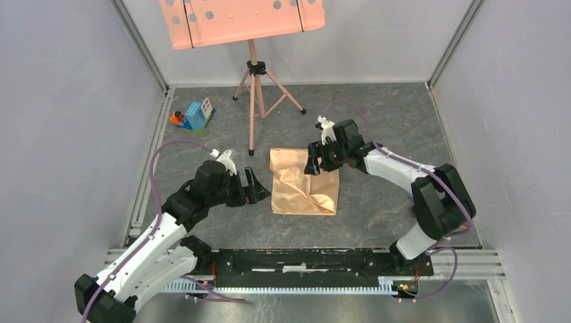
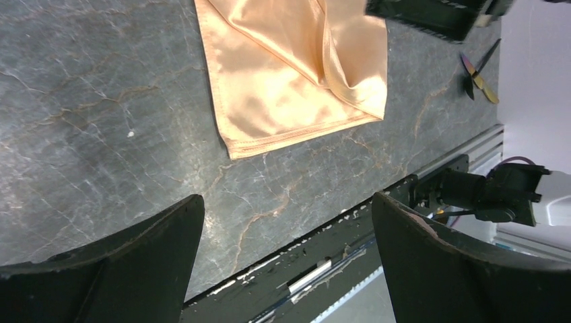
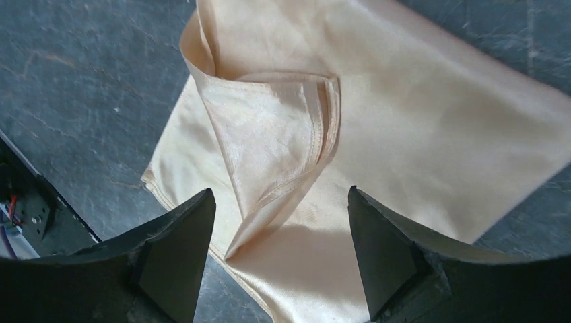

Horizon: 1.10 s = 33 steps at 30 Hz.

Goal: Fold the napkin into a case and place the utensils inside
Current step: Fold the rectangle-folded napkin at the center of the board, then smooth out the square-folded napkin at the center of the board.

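The peach-orange satin napkin (image 1: 303,183) lies on the table as a rough rectangle, with a loose flap (image 3: 283,134) standing up in a crease across it. My right gripper (image 1: 315,161) hovers over its far right part, open, its fingers clear of the flap (image 3: 279,196) and holding nothing. My left gripper (image 1: 259,188) is open just left of the napkin (image 2: 296,67), above bare table (image 2: 286,198). The utensils (image 2: 479,74), thin black and gold pieces, lie beyond the napkin's right edge; the top view hides them behind the right arm. No case is in view.
A salmon-pink music-stand tray (image 1: 242,20) on a tripod (image 1: 254,101) stands at the back. A small toy block house (image 1: 195,116) sits at the back left. Grey walls close in both sides. The black base rail (image 1: 303,259) runs along the near edge.
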### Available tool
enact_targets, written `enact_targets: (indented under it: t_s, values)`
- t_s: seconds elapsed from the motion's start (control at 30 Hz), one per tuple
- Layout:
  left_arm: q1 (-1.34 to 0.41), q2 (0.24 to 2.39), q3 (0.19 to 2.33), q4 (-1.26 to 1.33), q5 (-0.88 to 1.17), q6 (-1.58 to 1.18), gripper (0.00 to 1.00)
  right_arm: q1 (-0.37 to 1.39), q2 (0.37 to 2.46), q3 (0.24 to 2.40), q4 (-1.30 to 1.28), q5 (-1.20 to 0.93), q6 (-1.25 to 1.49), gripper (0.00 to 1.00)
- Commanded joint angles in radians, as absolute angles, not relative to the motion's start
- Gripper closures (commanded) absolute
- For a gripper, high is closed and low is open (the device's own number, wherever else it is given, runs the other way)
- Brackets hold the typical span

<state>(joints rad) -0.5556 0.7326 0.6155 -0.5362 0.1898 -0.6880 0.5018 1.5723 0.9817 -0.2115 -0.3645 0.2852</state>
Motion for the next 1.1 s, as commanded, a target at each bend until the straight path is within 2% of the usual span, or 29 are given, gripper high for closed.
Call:
enact_targets:
  t_s: [0.0,0.2,0.73,0.9,1.07]
  values:
    - [-0.548,0.742,0.621,-0.504,0.252,-0.772,0.0,0.479,1.644,0.943,-0.062,-0.472,0.243,0.23]
    - [-0.548,0.725,0.63,-0.52,0.241,-0.809,0.0,0.476,1.744,0.956,-0.008,-0.538,0.249,0.29]
    - [-0.548,0.735,0.664,-0.545,0.214,-0.821,0.0,0.486,1.773,0.836,0.211,-0.685,0.377,0.39]
    - [-0.549,0.738,0.671,-0.547,0.198,-0.823,0.0,0.551,1.779,0.859,0.187,-0.715,0.372,0.43]
    - [-0.548,0.73,0.683,-0.576,0.151,-0.812,0.0,0.7,1.706,0.826,0.136,-0.712,0.348,0.42]
